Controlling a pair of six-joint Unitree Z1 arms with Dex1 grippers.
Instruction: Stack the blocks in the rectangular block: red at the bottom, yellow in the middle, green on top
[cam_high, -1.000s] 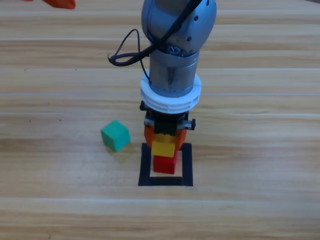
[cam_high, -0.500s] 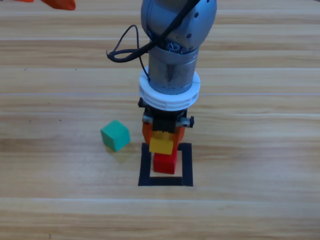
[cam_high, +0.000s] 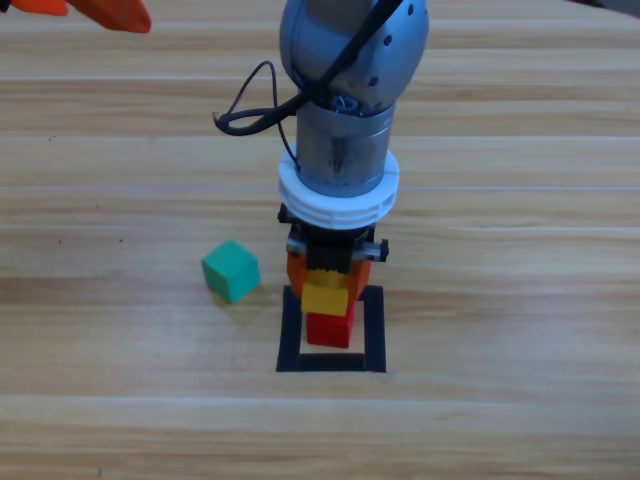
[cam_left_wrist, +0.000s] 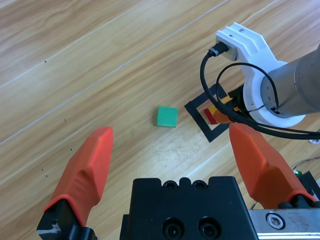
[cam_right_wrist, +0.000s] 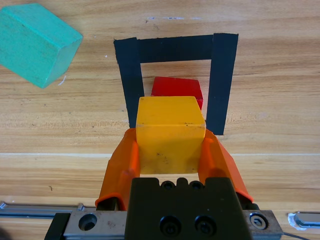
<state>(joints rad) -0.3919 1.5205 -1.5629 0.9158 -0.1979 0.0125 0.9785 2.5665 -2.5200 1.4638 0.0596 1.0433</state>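
One block placed, one in hand, one waiting.

Red cube sat inside the black tape outline. The right end effector gripped the yellow cube over it, apparently not yet released. The green cube lay on the counter left of the outline, untouched. The left end effector waited at the upper left, jaws apart.

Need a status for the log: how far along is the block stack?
Done: red cube sits inside the tape outline. In hand: right gripper holds the yellow cube over it, not released. Left: green cube on the table; left gripper waits open.
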